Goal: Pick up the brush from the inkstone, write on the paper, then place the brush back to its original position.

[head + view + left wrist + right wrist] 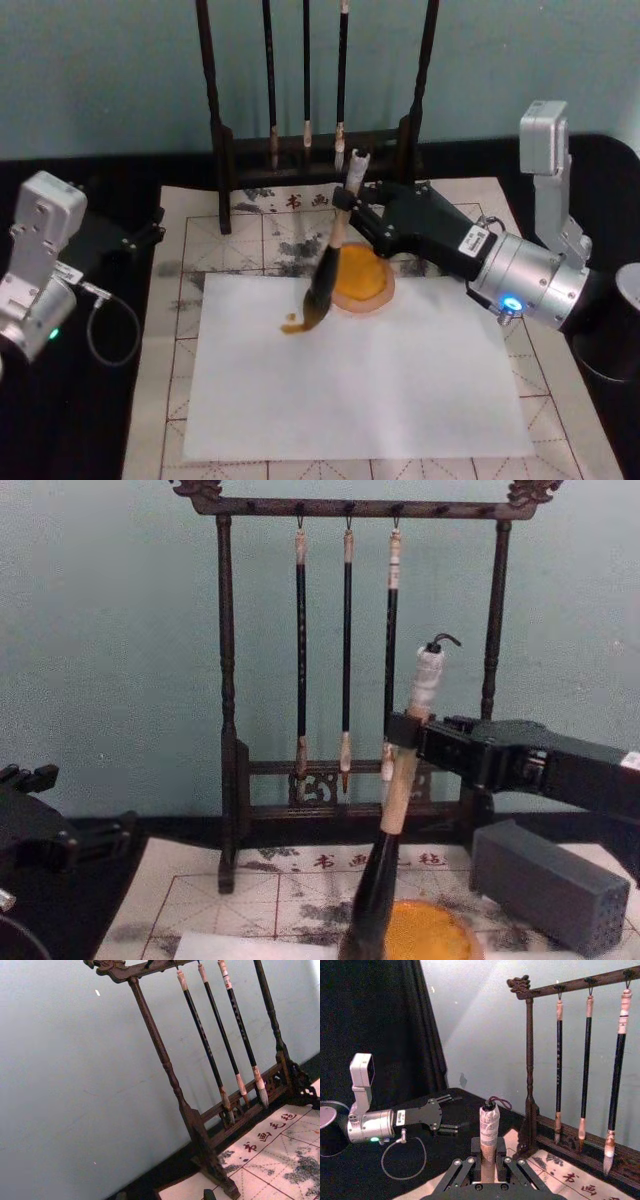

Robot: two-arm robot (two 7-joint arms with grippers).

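Note:
My right gripper [343, 203] is shut on the pale upper handle of the brush [328, 262], which leans down and to the left. Its bristle tuft touches the white paper [380, 380] near the paper's far left part, beside a small brownish stroke [290, 325]. The orange inkstone [368, 280] sits at the paper's far edge, just right of the brush. In the right wrist view the brush handle [488, 1127] stands between the fingers [461, 1170]. The chest view shows the brush's tuft just left of the inkstone [435, 935]. My left gripper [158, 225] rests open at the left, off the paper.
A dark wooden rack [225, 150] with three thin hanging brushes [306, 80] stands just behind the inkstone and the right gripper. A gridded felt mat [170, 330] lies under the paper. A cable loop [110, 330] lies by the left arm.

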